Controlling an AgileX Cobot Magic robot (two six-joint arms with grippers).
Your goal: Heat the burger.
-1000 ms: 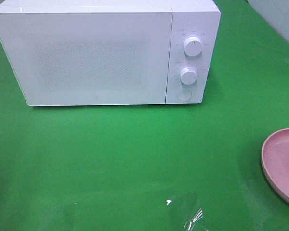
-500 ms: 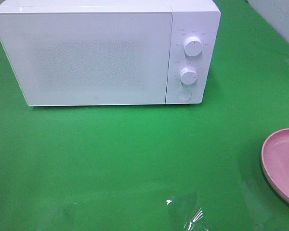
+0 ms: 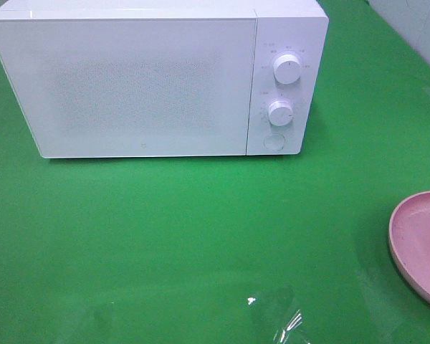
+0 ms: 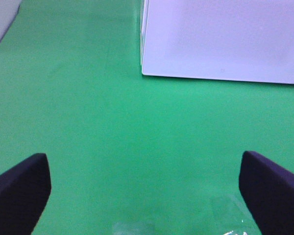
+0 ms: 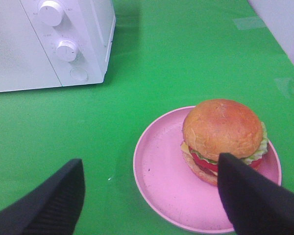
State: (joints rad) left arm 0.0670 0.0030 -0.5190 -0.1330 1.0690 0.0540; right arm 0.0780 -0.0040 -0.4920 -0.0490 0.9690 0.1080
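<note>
Already spread wide and holding nothing, the right gripper point(image 5: 149, 196) hangs over the round golden-brown glossy burger point(image 5: 222, 138), which sits toward one edge of the pink round plate point(image 5: 161, 171) on the green table point(image 5: 186, 58). Its layers could slip apart if squeezed off-centre; the white microwave point(image 3: 143, 79) door is shut, and the left gripper point(image 4: 147, 191), equally wide and empty, must open it first

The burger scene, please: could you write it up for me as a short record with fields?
burger: whole, resting on the plate, off centre
plate: pink, round, on the green table
microwave: white, door closed, two knobs and a round button on its panel
left tool: open, holding nothing, above bare table
right tool: open, holding nothing, near the plate
task stage: burger not yet picked up
</note>
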